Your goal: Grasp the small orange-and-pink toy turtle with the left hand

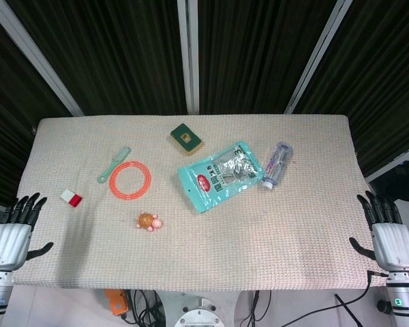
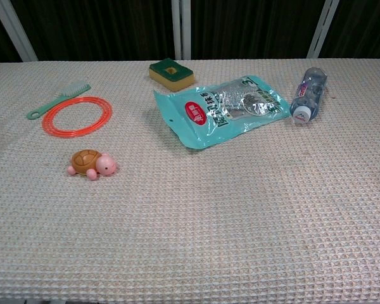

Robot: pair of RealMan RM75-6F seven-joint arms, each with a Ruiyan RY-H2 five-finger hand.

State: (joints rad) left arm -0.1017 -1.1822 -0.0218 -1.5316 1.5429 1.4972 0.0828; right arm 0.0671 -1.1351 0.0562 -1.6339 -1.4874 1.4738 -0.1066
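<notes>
Turtle point(image 2: 92, 163), the small orange-and-pink toy, is sitting upright on the table point(image 1: 273, 259), lying at about eight o'clock from the table's middle in the head view, just beside and at five o'clock from the orange ring point(image 1: 130, 179), with its pink head pointing toward three o'clock. The left hand point(image 1: 12, 235) is waiting off the table's near-left corner, fingers spread and pointing level toward the table's far side, holding nothing; the right hand point(image 1: 390, 235) is doing the same at the near-right corner. To grasp well, the left hand is probably needing to travel toward three o'clock, come down over the shell, and close thumb against fingers across the shell's sides without nudging the ring. As for containers, the teal pouch point(image 2: 220, 109) is lying flat and seemingly sealed, its contents showing only dimly through a clear window; the plastic bottle point(image 2: 308, 94) is lying on its side, capped, apparently empty.
</notes>
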